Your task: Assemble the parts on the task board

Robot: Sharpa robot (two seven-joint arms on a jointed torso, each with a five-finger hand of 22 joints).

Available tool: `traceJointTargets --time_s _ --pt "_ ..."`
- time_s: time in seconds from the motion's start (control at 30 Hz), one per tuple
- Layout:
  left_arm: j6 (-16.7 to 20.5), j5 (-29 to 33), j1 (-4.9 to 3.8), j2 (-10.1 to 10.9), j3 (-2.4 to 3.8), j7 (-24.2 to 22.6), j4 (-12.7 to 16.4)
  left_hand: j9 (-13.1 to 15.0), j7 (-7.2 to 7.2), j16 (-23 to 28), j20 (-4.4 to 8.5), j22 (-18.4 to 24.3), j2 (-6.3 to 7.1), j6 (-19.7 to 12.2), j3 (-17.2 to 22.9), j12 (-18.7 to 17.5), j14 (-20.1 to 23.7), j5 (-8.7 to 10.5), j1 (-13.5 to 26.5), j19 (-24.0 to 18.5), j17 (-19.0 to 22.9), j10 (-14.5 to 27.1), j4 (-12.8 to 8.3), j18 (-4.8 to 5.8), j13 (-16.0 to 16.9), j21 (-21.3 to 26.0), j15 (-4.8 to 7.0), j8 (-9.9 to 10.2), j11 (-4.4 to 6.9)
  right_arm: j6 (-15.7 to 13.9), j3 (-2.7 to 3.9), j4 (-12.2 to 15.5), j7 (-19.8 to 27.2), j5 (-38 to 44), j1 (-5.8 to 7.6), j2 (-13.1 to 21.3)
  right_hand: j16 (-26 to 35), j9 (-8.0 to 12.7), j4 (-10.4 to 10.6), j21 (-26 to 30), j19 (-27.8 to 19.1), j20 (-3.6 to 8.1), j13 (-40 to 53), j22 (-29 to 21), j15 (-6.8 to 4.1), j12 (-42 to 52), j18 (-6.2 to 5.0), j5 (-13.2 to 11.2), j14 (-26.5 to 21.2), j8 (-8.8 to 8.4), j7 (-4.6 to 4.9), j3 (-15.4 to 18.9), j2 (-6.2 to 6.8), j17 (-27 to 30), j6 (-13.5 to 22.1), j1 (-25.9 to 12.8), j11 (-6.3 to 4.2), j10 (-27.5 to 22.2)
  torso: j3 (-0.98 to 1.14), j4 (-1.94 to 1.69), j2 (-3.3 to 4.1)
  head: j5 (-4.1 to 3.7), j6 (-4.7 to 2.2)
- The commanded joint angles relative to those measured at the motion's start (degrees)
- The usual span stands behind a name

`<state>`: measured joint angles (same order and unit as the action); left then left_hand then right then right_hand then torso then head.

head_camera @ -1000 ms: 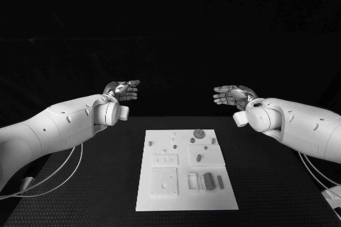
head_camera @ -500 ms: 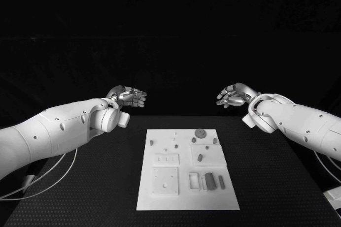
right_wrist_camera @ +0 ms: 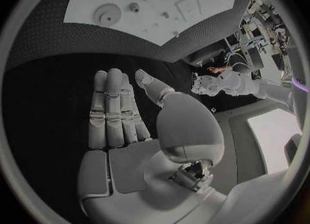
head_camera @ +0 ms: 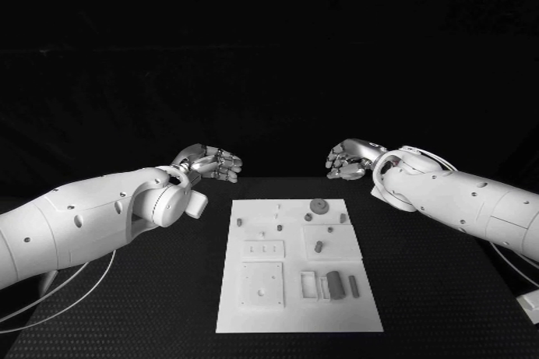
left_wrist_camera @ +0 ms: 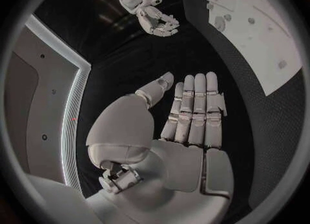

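Well apart, task board (head_camera: 294,312) below both hands.

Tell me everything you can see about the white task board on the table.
The task board is a flat, white, rectangular plate, plastic by its look, lying on the black table with its long side running away from the robot. Its surface carries shallow rectangular recesses and raised frames. Small grey parts lie or stand on it, among them a round disc near the far edge. Neither robot hand touches it.
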<state>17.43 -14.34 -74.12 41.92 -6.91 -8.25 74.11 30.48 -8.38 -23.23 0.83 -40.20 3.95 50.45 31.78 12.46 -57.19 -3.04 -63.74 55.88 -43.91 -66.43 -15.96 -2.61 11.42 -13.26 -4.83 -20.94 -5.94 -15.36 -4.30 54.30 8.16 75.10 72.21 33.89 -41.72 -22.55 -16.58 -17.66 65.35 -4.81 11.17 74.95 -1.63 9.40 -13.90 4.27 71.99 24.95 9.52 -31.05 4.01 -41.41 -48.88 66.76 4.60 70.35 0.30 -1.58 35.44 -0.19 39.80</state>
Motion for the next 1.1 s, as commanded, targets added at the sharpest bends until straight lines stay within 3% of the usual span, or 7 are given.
traceJointTargets --time_s 0.03,0.3,0.4,0.5,0.8,0.97,1.1 --pt "-1.2 0.0 -0.07 1.2 0.13 -2.3 3.0 -0.1 -0.31 0.4 0.0 -0.1 -0.15 -0.2 -0.2 -0.3 0.3 -0.01 0.6 -0.2 -0.1 0.2 0.1 0.43 0.1 0.3 -0.06 0.4 -0.26 1.3 0.01 0.7 -1.7 7.5 -0.01 -0.2 -1.3 -0.1 -0.1 -1.0 1.2 0.41 -0.1 1.5 -0.02 -0.6 -1.1 0.3 1.1 -0.62 -0.11 0.5 0.65 -1.0 -0.6 -0.1 0.02 0.6 0.54 -1.03 2.11 -0.62 -0.69" --pt "-0.9 0.1 -0.08 3.2 0.48 -3.1 7.8 -0.1 -0.37 0.5 0.02 -0.2 -0.14 -0.2 -0.3 -0.5 0.2 -0.01 0.9 -0.1 -0.3 0.2 0.1 0.4 0.2 0.3 -0.05 0.6 -0.29 3.6 -0.63 2.0 -3.6 11.4 -0.01 -0.9 -5.7 0.0 0.1 -4.6 3.0 1.63 -0.9 1.6 0.38 -3.2 -1.1 0.3 2.2 -2.39 0.16 1.1 1.87 -3.7 -0.2 -0.7 0.53 -0.4 1.11 -2.45 4.85 -1.48 -1.64" --pt "-0.8 0.0 -0.08 3.6 0.64 -3.3 9.0 -0.2 -0.43 0.6 0.02 -0.2 -0.16 -0.3 -0.3 -0.7 0.2 -0.01 1.0 -0.1 -0.3 0.2 0.2 0.4 0.2 0.3 -0.05 0.7 -0.33 4.1 -1.64 2.8 -4.4 13.1 -0.02 -0.8 -8.4 0.1 0.3 -6.5 3.9 2.15 -1.3 1.6 0.58 -4.0 -1.1 0.3 3.3 -3.0 0.31 1.3 2.4 -5.0 0.0 -1.5 0.76 -0.8 1.29 -2.85 5.6 -1.61 -1.86" --pt "-0.8 0.0 -0.08 3.7 0.67 -3.3 9.6 -0.2 -0.56 0.7 0.02 -0.2 -0.15 -0.3 -0.4 -0.9 0.1 -0.01 1.2 -0.1 -0.4 0.3 0.2 0.39 0.2 0.3 -0.07 0.8 -0.38 4.5 -2.11 4.9 -5.6 14.4 -0.03 0.1 -10.9 0.1 0.6 -8.7 4.5 2.7 -1.5 1.7 0.5 -4.5 -1.1 0.3 3.7 -3.38 0.32 1.3 2.92 -6.2 -0.2 -2.3 0.71 -0.5 1.58 -3.33 6.54 -1.95 -1.98" --pt "-0.8 0.3 -0.08 3.6 0.68 -3.2 8.8 -0.2 -0.66 0.9 0.0 -0.3 -0.18 -0.4 -0.4 -1.1 0.0 -0.01 1.4 -0.1 -0.6 0.4 0.3 0.39 0.3 0.4 -0.08 1.0 -0.44 5.4 -2.52 8.4 -7.2 16.4 -0.03 1.8 -15.0 0.0 1.1 -13.0 4.9 3.77 -1.9 1.6 0.59 -5.3 -1.1 0.3 3.9 -4.17 0.43 0.6 3.93 -7.5 -0.2 -3.5 0.82 -0.4 1.95 -3.2 7.71 -2.13 -2.27" --pt "-0.9 0.1 -0.07 3.2 0.68 -3.2 7.6 -0.3 -0.73 1.0 0.01 -0.3 -0.2 -0.5 -0.5 -1.2 0.0 -0.02 1.5 -0.1 -0.7 0.4 0.3 0.38 0.3 0.4 -0.08 1.1 -0.47 6.1 -2.68 8.4 -8.4 18.1 -0.03 1.7 -16.0 -0.1 1.4 -14.4 4.3 3.88 -2.4 1.5 0.97 -5.7 -1.1 0.3 3.5 -4.4 0.27 0.2 4.43 -7.5 -0.3 -3.9 1.21 -1.4 2.0 -2.99 8.05 -2.15 -2.18" --pt "-1.5 0.1 -0.07 3.2 0.68 -2.9 7.3 -0.3 -0.83 1.1 0.0 -0.3 -0.22 -0.5 -0.5 -1.3 0.0 -0.02 1.6 -0.1 -0.7 0.4 0.4 0.37 0.4 0.4 -0.1 1.2 -0.49 7.3 -2.96 8.3 -8.8 18.8 -0.08 1.6 -16.4 -0.2 1.8 -14.9 3.8 3.81 -2.9 1.5 1.33 -5.8 -1.1 0.3 3.1 -4.46 -0.02 0.0 4.92 -7.3 -0.4 -4.3 1.58 -2.4 2.09 -3.15 8.27 -2.35 -2.22"
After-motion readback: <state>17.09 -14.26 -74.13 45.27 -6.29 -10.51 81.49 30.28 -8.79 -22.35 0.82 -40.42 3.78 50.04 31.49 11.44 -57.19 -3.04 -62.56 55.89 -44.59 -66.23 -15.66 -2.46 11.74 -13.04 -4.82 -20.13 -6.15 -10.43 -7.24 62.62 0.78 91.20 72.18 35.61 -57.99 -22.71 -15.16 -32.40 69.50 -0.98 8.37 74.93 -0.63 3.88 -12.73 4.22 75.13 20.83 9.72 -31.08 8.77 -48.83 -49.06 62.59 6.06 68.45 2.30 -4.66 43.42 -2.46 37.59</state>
